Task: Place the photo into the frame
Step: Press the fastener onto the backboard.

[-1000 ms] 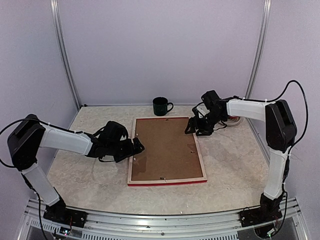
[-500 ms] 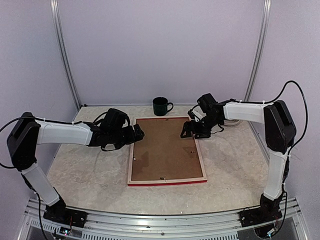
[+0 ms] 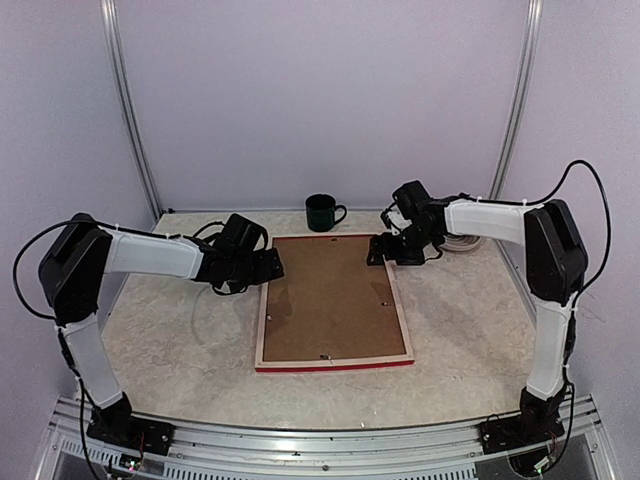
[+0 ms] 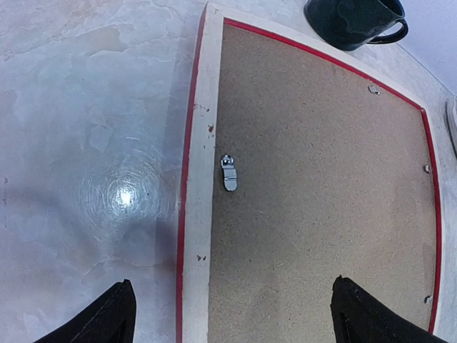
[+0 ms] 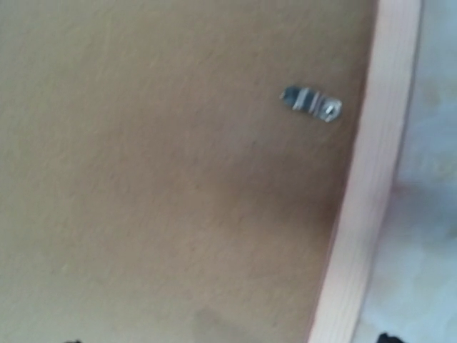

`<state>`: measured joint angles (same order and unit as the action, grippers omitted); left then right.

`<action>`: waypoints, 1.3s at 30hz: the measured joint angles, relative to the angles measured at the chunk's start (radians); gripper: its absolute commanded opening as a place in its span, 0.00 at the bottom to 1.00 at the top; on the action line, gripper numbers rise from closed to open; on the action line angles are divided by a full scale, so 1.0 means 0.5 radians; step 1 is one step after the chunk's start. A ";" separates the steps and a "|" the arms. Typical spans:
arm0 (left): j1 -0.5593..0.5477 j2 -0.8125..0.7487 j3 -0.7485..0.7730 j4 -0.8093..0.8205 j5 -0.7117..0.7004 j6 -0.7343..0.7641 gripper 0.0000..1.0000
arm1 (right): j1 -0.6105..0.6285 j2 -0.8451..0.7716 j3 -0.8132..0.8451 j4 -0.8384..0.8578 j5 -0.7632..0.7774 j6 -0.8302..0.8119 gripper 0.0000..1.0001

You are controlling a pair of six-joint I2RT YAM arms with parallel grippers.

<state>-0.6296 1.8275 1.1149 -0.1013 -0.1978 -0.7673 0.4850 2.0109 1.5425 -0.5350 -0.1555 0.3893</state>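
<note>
Our left gripper (image 3: 268, 266) hangs over the left rail of the frame (image 3: 262, 335), near its upper left corner, fingers (image 4: 114, 318) spread wide and holding nothing. The frame lies face-down mid-table, brown backing board (image 3: 330, 300) up, with a metal clip (image 4: 228, 173) just ahead of the fingers. Our right gripper (image 3: 380, 251) sits over the upper right corner, jaws likewise wide and empty. A dark mug (image 3: 321, 212) stands just beyond the top edge.
</note>
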 measured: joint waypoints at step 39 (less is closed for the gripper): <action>-0.016 0.245 0.069 -0.098 -0.101 0.072 0.84 | -0.074 0.629 0.692 -0.147 0.532 -0.019 0.76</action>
<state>-0.6376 1.9499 1.1492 -0.1505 -0.2485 -0.7311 0.4480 2.3257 1.8885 -0.6086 0.1104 0.3798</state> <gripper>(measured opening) 0.841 0.763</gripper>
